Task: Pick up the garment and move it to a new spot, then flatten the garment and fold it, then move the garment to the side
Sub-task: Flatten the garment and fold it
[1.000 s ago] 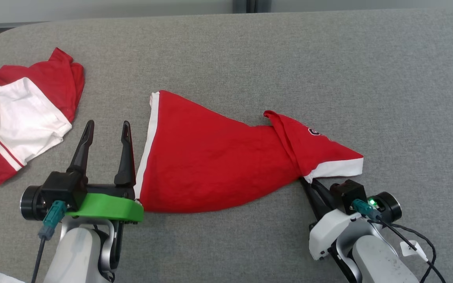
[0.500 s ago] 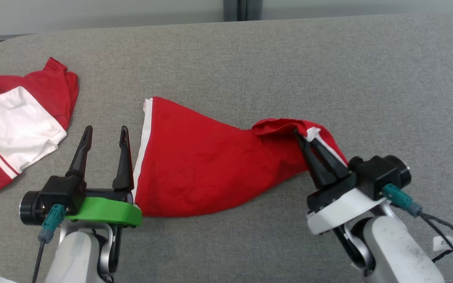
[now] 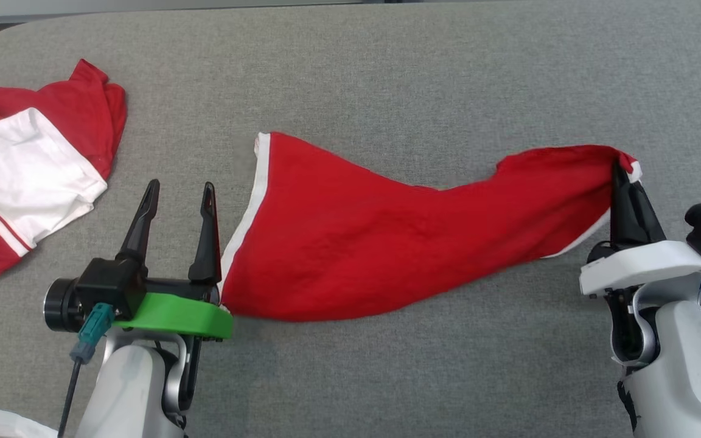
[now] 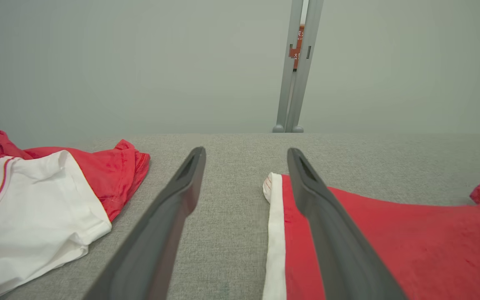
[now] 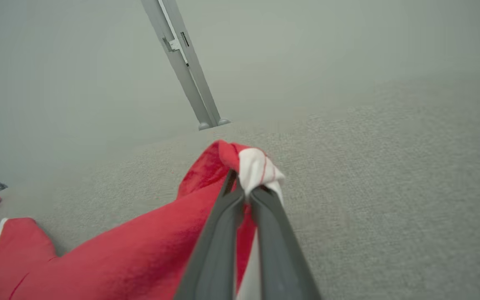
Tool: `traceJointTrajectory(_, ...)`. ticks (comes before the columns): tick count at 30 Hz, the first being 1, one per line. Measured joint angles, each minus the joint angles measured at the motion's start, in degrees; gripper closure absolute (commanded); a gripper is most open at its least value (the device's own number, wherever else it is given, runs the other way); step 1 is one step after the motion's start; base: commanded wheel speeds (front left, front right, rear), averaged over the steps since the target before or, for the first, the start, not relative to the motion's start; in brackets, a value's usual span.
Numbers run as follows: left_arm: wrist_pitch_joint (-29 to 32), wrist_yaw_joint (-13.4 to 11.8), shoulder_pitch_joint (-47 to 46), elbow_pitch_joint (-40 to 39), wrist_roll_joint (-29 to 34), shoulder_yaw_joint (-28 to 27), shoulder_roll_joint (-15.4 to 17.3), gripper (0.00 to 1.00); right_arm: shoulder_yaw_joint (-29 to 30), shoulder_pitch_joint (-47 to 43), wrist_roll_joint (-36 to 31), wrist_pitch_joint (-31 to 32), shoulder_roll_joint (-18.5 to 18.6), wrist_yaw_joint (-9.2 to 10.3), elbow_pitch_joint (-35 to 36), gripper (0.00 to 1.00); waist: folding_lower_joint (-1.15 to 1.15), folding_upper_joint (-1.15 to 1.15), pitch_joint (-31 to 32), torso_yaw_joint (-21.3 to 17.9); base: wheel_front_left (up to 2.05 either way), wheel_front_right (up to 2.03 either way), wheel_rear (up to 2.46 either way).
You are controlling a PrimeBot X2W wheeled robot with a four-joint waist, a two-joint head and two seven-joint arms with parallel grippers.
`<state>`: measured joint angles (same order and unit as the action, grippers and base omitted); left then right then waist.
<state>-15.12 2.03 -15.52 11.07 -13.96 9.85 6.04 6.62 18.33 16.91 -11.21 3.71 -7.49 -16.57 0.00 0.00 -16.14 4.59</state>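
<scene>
A red garment [image 3: 387, 237] with white trim lies stretched across the grey table, its white-edged hem on the left. My right gripper [image 3: 621, 173] is shut on the garment's white-trimmed right end and holds it lifted off the surface; the right wrist view shows that bunched end of the garment [image 5: 248, 166] pinched between the tips of the right gripper [image 5: 244, 191]. My left gripper [image 3: 180, 194] is held open above the table just left of the hem, with nothing between its fingers. In the left wrist view the left gripper [image 4: 244, 158] has its right finger beside the garment [image 4: 411, 246].
A second red and white garment [image 3: 34, 170] lies crumpled at the table's left edge, also seen as that second garment [image 4: 36, 208] in the left wrist view. The grey table [image 3: 387, 79] stretches wide behind and to the right. A grey post [image 4: 296, 66] stands beyond the far edge.
My right gripper has pulled the garment's folded-over right end up and far to the right, unfolding and stretching the cloth. The left gripper stayed open beside the hem. The camera shifted slightly.
</scene>
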Motion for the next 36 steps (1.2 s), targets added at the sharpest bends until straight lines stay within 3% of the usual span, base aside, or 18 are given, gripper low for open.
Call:
traceJointTrajectory(2,0.0,0.1,-0.2,0.0,0.1,0.0,-0.1,0.0,1.8,0.6,0.3,-0.1,-0.1,0.0,-3.2,1.0,0.0,0.0,-0.5,0.2,0.0,0.0,0.0)
traceJointTrajectory(3,0.0,0.2,-0.2,0.1,0.3,0.0,-0.1,0.0,2.3,0.9,0.4,-0.7,-0.2,0.0,-4.2,0.55,0.0,0.0,-0.7,0.3,0.0,0.0,0.0)
traceJointTrajectory(4,0.0,0.3,-0.3,0.1,0.3,0.0,-0.2,0.0,2.4,1.3,0.3,-1.3,-0.2,0.0,-5.0,0.0,0.0,0.0,-0.9,0.3,0.0,0.0,0.0)
traceJointTrajectory(9,0.0,0.5,-0.4,0.5,0.5,-0.4,-0.3,0.0,-0.3,1.9,-2.9,-3.4,1.7,0.0,-3.6,0.0,0.0,0.0,-0.7,-0.2,0.0,0.0,0.0)
traceJointTrajectory(16,0.0,0.5,0.7,1.1,0.7,-1.1,-0.3,0.0,-4.9,-2.7,-6.7,-3.8,4.4,0.0,4.1,0.0,0.0,0.0,1.6,-1.1,0.0,0.0,0.0)
traceJointTrajectory(26,0.0,-0.1,5.1,1.8,0.7,-1.7,-0.3,0.0,-8.1,-12.0,-7.0,-1.4,2.9,-0.01,14.2,0.0,0.0,0.0,5.9,-2.4,0.0,0.0,0.0)
traceJointTrajectory(36,0.0,-0.4,5.8,2.1,0.6,-1.1,0.0,0.0,-7.4,-14.6,-6.9,0.1,1.9,-0.01,16.9,0.0,0.0,0.0,6.7,-2.5,0.0,0.0,0.0)
